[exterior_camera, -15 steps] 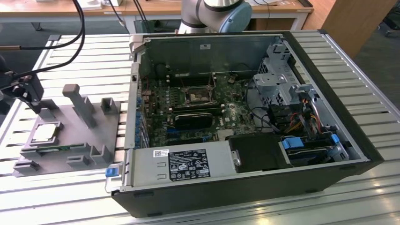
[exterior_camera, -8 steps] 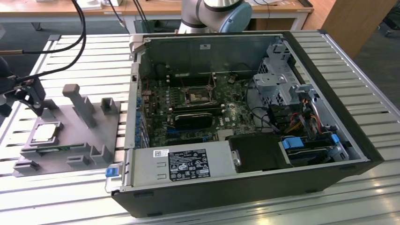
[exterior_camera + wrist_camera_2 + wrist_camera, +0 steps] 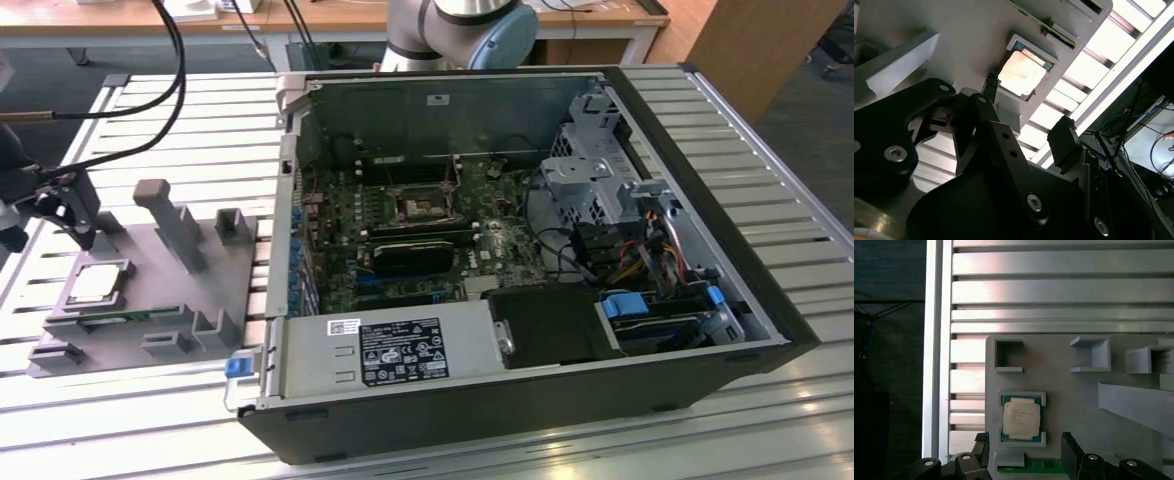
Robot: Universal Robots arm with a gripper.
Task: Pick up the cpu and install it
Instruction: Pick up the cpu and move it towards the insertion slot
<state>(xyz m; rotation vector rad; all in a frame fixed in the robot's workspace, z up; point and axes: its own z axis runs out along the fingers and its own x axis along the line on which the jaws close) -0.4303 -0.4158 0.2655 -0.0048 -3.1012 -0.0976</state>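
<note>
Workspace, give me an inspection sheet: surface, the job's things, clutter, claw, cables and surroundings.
Surface: slatted metal table, carrying a grey holder block and an open computer case.
Job's things: chip lies flat in its recess on the holder block; black-framed socket sits inside the case.
Clutter: green memory module in the holder block beside the chip.
Claw: claw open above the chip, holding nothing.
Cables: black cables hang at the exterior view's left; coloured wires inside the case.
Surroundings: arm base behind the case; wooden furniture beyond the table.
</note>
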